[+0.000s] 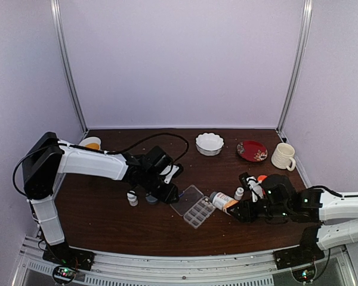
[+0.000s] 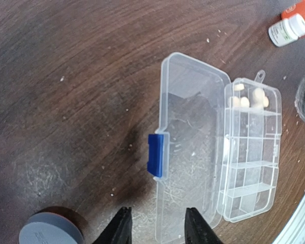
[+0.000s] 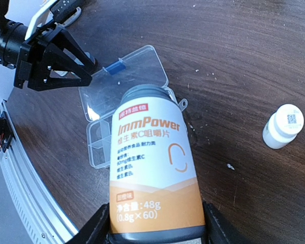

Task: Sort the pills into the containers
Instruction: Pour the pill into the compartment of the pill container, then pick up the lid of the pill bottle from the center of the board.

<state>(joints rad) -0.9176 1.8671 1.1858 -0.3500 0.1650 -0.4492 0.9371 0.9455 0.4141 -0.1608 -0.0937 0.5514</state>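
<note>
dark wood table (image 1: pixel 107 220). left gripper (image 2: pixel 157 229) released, jaws apart over lid (image 2: pixel 190 152) end of open organizer box (image 2: pixel 249 162). right gripper (image 3: pixel 155 223) grasping white-orange bottle (image 3: pixel 152 168), mouth tipped toward box. pills (image 2: pixel 245 100) in box's end compartment.

Table (image 2: pixel 66 76): dark wood, visible grain, scuffed and dusted with pale specks. Box (image 2: pixel 190 152): clear glossy plastic, you see the table's scuffs through its lid; latch (image 2: pixel 156 155) opaque blue plastic. Pills (image 2: pixel 244 101): chalky, matt. Large bottle (image 3: pixel 152 168): you see a smooth, glossy printed label. Small bottle (image 3: pixel 283 125): white plastic, smooth, slight sheen. Cap (image 2: pixel 51 231): grey matt plastic. Rail (image 1: pixel 185 262): bare silvery metal.
</note>
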